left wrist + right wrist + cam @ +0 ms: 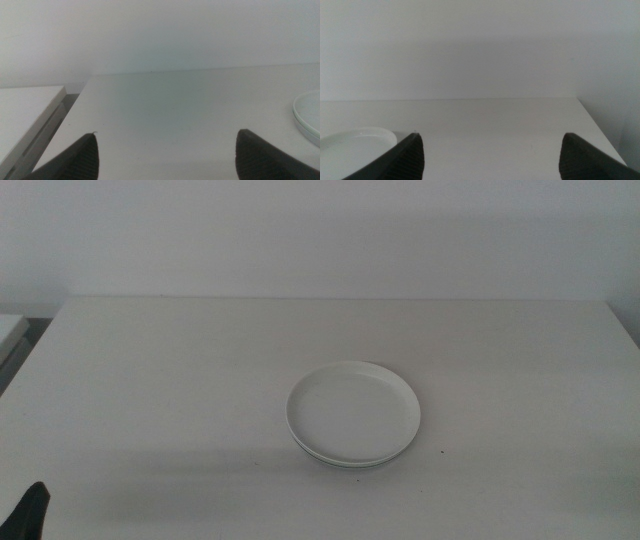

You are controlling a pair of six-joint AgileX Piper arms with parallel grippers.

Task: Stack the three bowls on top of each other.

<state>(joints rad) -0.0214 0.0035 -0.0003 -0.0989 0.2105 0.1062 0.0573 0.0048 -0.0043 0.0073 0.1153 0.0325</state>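
Middle view: bowls (354, 414) stacked mid-table, left hand (30, 515) at corner; wrist views alone show both hands spread, empty.

In the middle view the stack of bowls (354, 416) shows only its white top dish fully; under it thin rim edges appear at the front, and their colours and number cannot be told. The left hand (33, 511) is cut by the bottom edge, only a dark tip is visible (the right hand is outside this view). In the left wrist view the stack (308, 119) is cut by the picture's side. In the right wrist view the dish (355, 146) is partly covered by one finger (400, 160) and cut by the edge.
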